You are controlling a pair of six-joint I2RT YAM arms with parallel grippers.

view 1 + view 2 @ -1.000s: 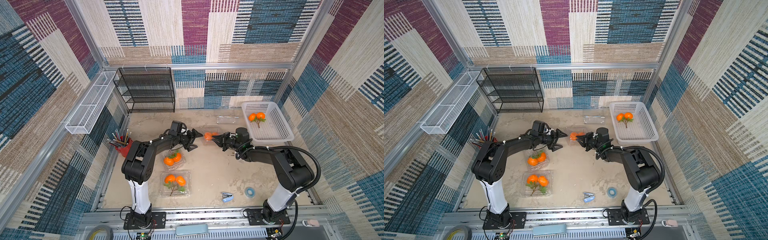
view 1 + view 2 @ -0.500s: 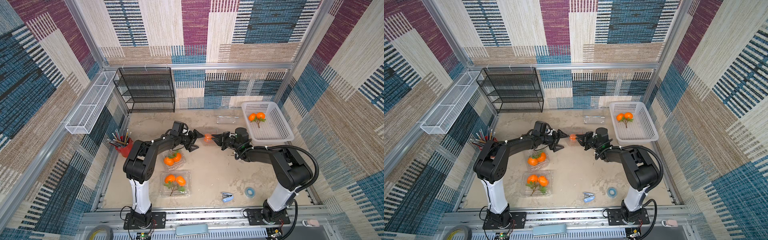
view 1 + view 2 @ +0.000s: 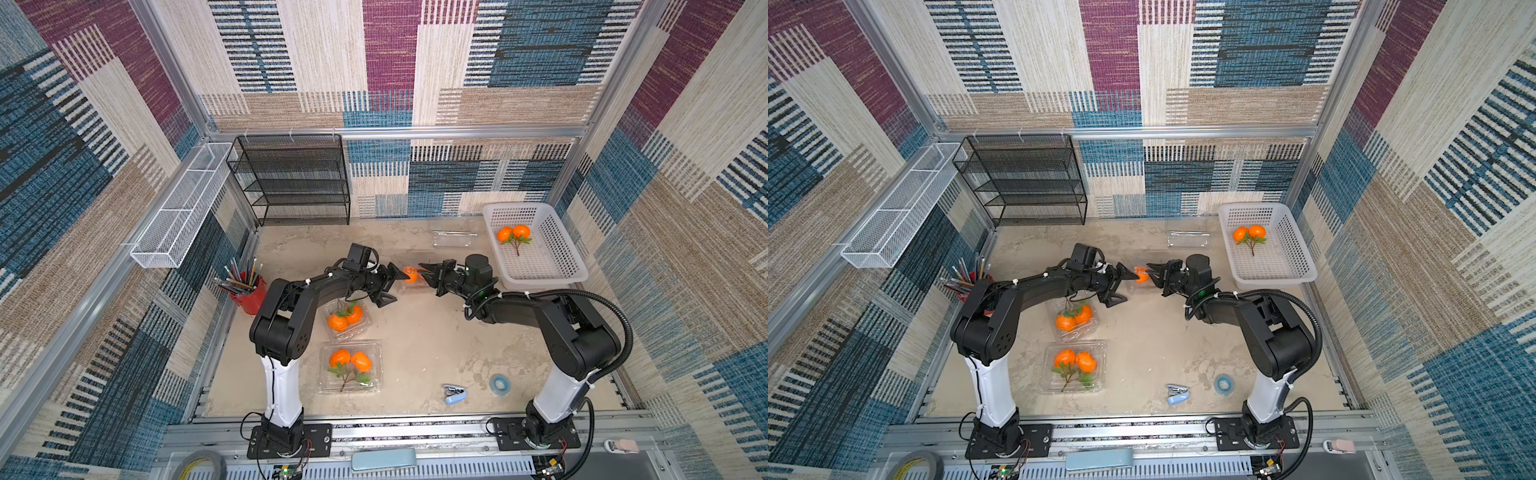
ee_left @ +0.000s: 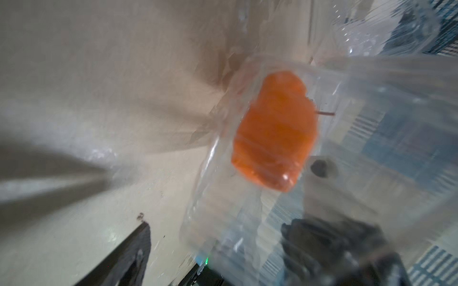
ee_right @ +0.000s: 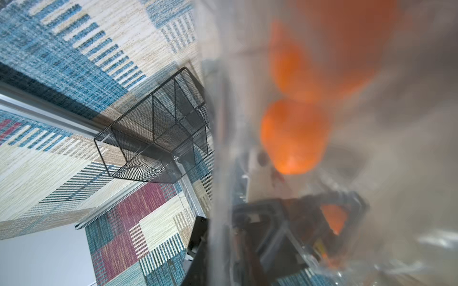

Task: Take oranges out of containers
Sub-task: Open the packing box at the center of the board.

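since a second ago the orange patch between the two arms has drawn in from a wide streak to one round blob, and the right gripper (image 3: 424, 271) has swung its tips up toward it, so the clear box (image 4: 371, 118) looks to have been tipped on edge. the right gripper's jaws stand nearly together, and in its wrist view a thin clear wall runs through them. i judge it is pinching the box by its rim, though blur hides the exact contact. the left gripper (image 3: 399, 286) is spread wide and holds nothing. its upper fingertip is just beside the oranges (image 3: 409, 274) and its lower one well clear of them. the oranges sit inside the box, directly ahead of both sets of tips, and show through the plastic in both wrist views.

handling, as i judge it: the box is thin, springy and slick, so it will buckle under a hard squeeze and twist around a single pinch. the stiffer rim is the place to hold it. the fruit is light, round and smooth, and likely to roll off flat pads. closing around the widest part of one orange, or on the stem joining the two, seems safest. two more full boxes (image 3: 372, 384) lie back under the left arm, and another pair (image 3: 513, 233) lies in the white basket (image 3: 515, 205) behind the right gripper.
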